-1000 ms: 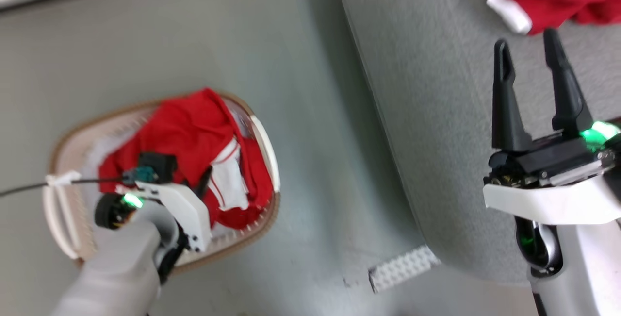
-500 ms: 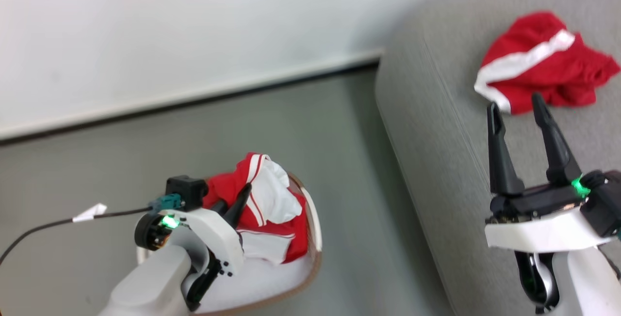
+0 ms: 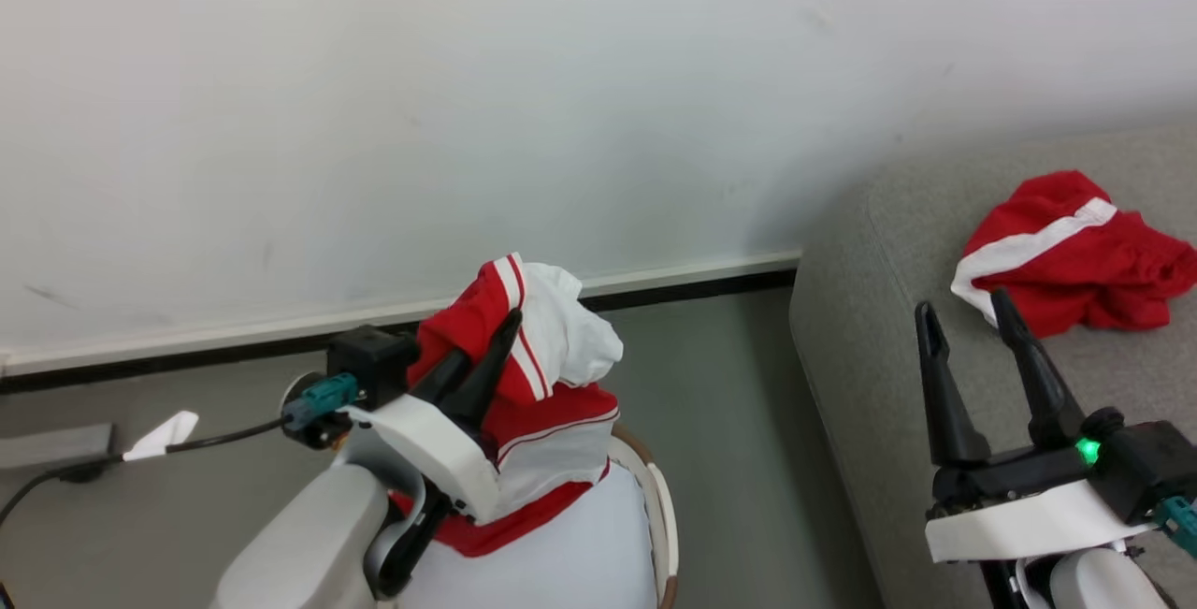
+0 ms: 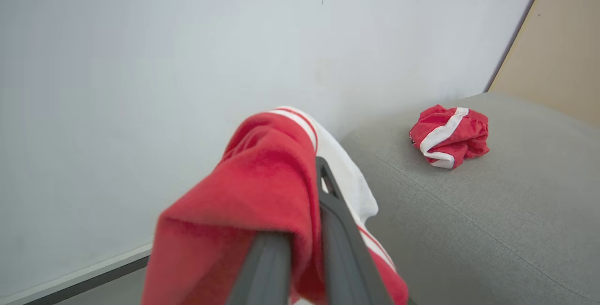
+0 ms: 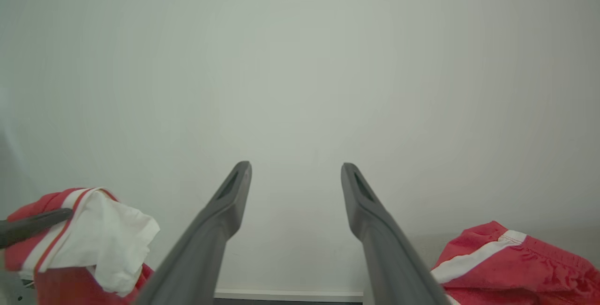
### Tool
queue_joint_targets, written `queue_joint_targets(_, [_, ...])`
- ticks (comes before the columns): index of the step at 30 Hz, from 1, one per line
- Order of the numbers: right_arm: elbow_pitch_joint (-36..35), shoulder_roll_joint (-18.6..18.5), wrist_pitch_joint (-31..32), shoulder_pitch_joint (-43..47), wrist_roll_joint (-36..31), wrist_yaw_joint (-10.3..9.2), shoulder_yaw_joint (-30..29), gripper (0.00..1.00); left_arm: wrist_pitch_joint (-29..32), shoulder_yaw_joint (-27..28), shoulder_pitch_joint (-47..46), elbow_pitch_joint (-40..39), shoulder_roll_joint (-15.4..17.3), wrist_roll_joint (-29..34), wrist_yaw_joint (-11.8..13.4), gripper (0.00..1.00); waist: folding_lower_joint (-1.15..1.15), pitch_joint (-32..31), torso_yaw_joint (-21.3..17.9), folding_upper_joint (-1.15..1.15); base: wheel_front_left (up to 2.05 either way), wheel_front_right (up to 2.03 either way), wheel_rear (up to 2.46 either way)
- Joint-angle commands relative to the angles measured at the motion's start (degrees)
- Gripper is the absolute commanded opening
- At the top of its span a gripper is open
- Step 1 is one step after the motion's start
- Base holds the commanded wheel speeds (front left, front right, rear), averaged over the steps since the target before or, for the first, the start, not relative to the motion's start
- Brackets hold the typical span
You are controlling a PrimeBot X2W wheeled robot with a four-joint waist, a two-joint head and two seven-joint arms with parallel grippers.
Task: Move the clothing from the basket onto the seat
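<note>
My left claw is clamped on the red-white garment, above the basket at bottom centre. Right claw apart, lower right. Shorts lie on the seat, right edge.

The jersey is red with a big white patch and thin red and white stripes. The shorts are red with one wide white band. The sofa is plain grey. The basket is white with a brown rim. The left claw and the right claw have black fingers and white bodies. The right one has a small green light. The wall is white. The floor is dull grey-green.
</note>
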Motion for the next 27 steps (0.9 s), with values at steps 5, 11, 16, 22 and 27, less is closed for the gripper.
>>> queue_joint_targets(5, [0.68,-0.05,-0.16,2.46,1.38,-0.15,1.5,1.0,-0.01,1.69,-0.53,-5.17,0.56,2.78,0.7,0.0,0.02,-3.15,1.08,0.0,0.0,0.0,0.0])
queue_joint_targets(11, [1.29,0.2,-0.09,3.5,2.15,-0.15,2.96,1.0,0.0,2.17,-2.09,-9.97,1.12,3.65,1.48,0.0,0.02,-3.97,1.09,0.0,0.0,0.0,0.0])
queue_joint_targets(16, [1.72,-0.02,-0.09,3.2,2.64,-0.15,4.19,1.0,0.8,2.17,-1.8,-12.87,1.48,3.5,2.42,0.0,0.02,-3.93,1.07,0.0,0.0,0.0,0.0])
queue_joint_targets(22, [2.63,-0.64,-0.09,2.42,2.96,-0.15,5.76,1.0,1.35,1.84,-1.25,-14.32,1.42,3.14,2.95,0.0,0.02,-3.87,1.05,0.0,0.0,0.0,0.0])
queue_joint_targets(27, [4.41,-1.12,-0.09,1.57,2.86,-0.15,8.15,1.0,1.6,1.35,-1.25,-14.58,1.3,2.98,3.01,0.0,0.02,-3.83,1.28,0.0,0.0,0.0,0.0])
